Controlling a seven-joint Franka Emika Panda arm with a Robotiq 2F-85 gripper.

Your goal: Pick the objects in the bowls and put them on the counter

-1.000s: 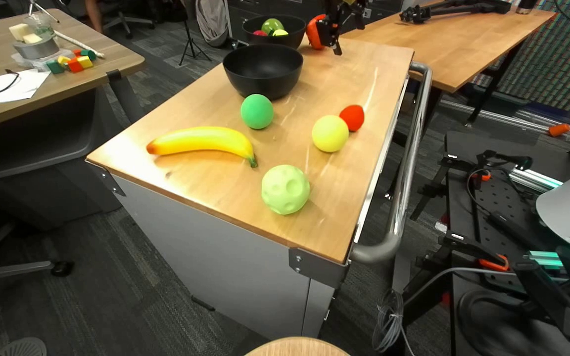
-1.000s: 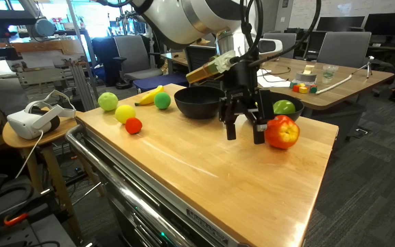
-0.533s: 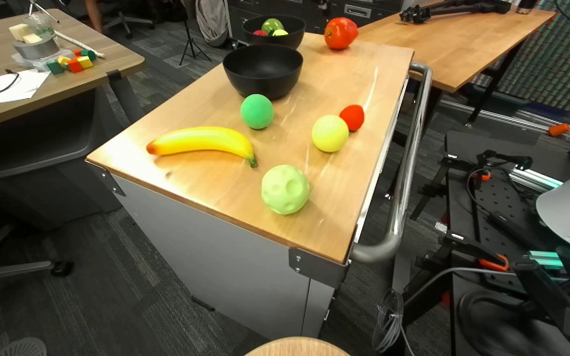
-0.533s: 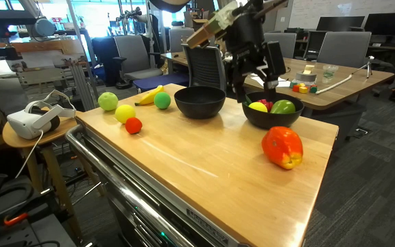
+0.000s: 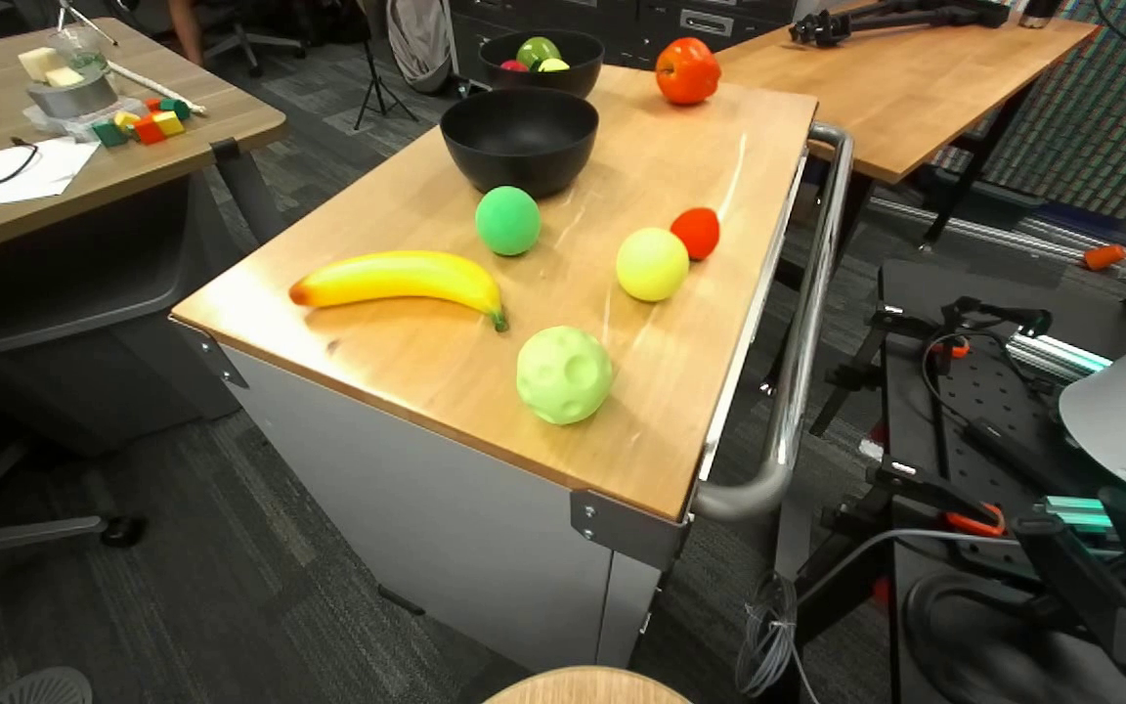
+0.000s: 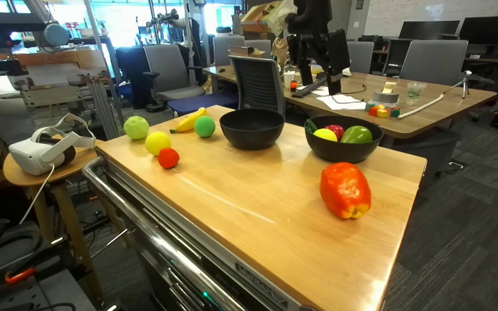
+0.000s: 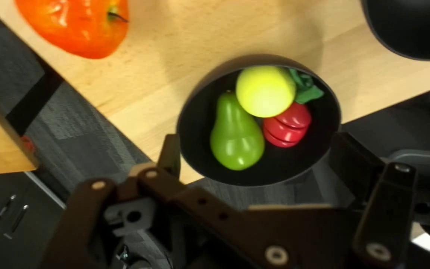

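Gripper (image 6: 320, 88), spread wide, was held aloft in an exterior view, left bowl (image 6: 252, 138) empty, judged finished. In an exterior view, banana (image 5: 397, 279), far orange-red fruit (image 5: 688, 71) and four others were set on the counter (image 5: 426, 362). In wrist view, green fruit (image 7: 237, 138), yellow ball (image 7: 265, 91), red piece (image 7: 287, 125) and leafy item (image 7: 309, 93) were left in the other bowl (image 7: 293, 160).

On brown wooden desk (image 6: 456, 102): flat white paper (image 6: 333, 103), round grey tape roll (image 6: 385, 97), red, yellow and green blocks (image 6: 381, 112), clear upright cup (image 6: 415, 92). Behind desk: grey office chair (image 6: 432, 62).
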